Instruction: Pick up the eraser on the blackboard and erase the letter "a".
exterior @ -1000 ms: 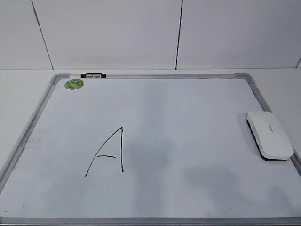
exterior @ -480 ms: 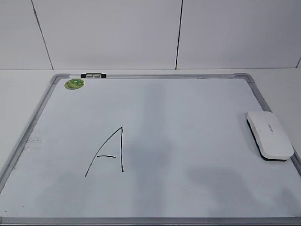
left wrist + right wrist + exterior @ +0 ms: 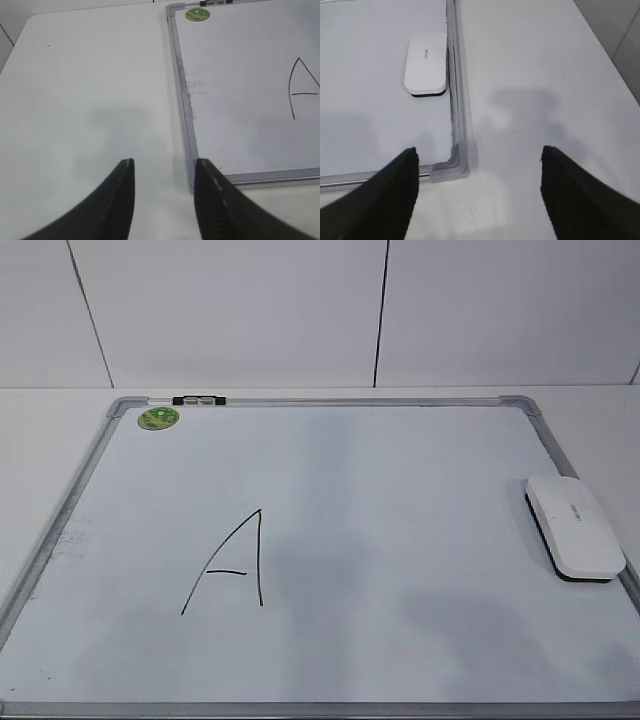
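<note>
The whiteboard point(image 3: 400, 480) lies flat on the table. The white eraser point(image 3: 574, 527) rests on its right edge and also shows in the right wrist view point(image 3: 425, 64). A large angular capital "A" point(image 3: 232, 565) is drawn left of centre; its left part also shows in the left wrist view point(image 3: 302, 90). No small lowercase "a" is in view. My left gripper point(image 3: 164, 162) is open and empty above the board's near left corner point(image 3: 191, 185). My right gripper point(image 3: 479, 150) is wide open and empty above the near right corner point(image 3: 455, 167), well short of the eraser. Neither gripper shows in the exterior view.
A round green sticker point(image 3: 158, 419) and a small black-and-white clip point(image 3: 198, 400) sit at the board's far left corner. White table point(image 3: 90, 90) extends left of the board and also right of it point(image 3: 535, 75). A white wall point(image 3: 240, 310) stands behind.
</note>
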